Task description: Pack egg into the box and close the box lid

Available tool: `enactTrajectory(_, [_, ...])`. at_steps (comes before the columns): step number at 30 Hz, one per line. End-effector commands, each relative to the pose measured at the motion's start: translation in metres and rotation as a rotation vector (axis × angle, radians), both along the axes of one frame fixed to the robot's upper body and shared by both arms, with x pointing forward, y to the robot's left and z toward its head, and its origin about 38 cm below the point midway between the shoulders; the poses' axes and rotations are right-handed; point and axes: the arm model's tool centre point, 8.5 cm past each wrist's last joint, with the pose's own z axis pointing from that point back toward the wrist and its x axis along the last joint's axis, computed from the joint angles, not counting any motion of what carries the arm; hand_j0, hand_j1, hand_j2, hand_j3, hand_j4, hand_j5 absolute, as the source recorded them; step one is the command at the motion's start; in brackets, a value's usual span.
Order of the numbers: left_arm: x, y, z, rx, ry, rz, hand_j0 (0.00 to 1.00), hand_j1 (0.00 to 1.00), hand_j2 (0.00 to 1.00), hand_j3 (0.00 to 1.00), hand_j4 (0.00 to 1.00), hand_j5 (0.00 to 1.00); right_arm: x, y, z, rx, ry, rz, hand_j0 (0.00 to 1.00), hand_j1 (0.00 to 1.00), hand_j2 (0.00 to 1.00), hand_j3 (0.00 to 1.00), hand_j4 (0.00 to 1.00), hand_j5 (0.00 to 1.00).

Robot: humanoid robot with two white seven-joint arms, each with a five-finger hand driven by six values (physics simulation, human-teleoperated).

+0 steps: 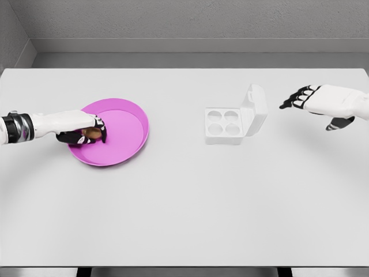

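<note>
Head view: a hand in a pink bowl, an egg box with its lid up.

On the white table (184,219) sits a round pink bowl (124,118), over on the left side. The left hand (83,131) comes in from the left edge and reaches down into the bowl. Its dark fingers (99,128) curl around a small brown egg (92,133), which lies low in the bowl by its left side. Near the middle of the table, well apart from the bowl, is the white egg box (225,126). It has four round cups, and all four look bare. Its lid (255,107) stands tilted up on the right side of the box. The right hand (314,101) hangs above the table to the right of the box, fingers stretched out flat, holding nothing.
</note>
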Motion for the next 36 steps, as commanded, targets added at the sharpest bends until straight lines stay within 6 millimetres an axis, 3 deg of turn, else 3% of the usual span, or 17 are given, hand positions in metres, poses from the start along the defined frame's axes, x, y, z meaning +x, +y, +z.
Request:
enactTrajectory(1, [0.0, 0.0, 0.001, -0.006, 0.0, 0.004, 0.32, 0.32, 0.32, 0.32, 0.32, 0.32, -0.001, 0.001, -0.002, -0.001, 0.008, 0.002, 1.0, 1.0, 1.0, 1.0, 1.0, 1.0])
enactTrajectory(6, [-0.003, -0.006, 0.01, 0.014, -0.019, -0.038, 0.29, 0.29, 0.29, 0.29, 0.29, 0.29, -0.001, 0.001, -0.002, -0.005, 0.007, 0.004, 1.0, 1.0, 1.0, 1.0, 1.0, 1.0])
enactTrajectory(17, [0.003, -0.048, 0.036, -0.031, -0.095, -0.135, 0.25, 0.25, 0.25, 0.25, 0.25, 0.25, -0.001, 0.001, -0.002, -0.007, 0.008, 0.004, 1.0, 1.0, 1.0, 1.0, 1.0, 1.0])
enactTrajectory(25, [0.011, -0.107, 0.041, -0.095, -0.115, -0.232, 0.25, 0.25, 0.25, 0.25, 0.25, 0.25, -0.002, 0.001, -0.004, -0.013, 0.015, 0.007, 1.0, 1.0, 1.0, 1.0, 1.0, 1.0])
enactTrajectory(36, [0.016, -0.172, 0.054, -0.154, -0.144, -0.342, 0.24, 0.24, 0.24, 0.24, 0.24, 0.24, -0.003, 0.001, -0.008, -0.021, 0.027, 0.01, 1.0, 1.0, 1.0, 1.0, 1.0, 1.0])
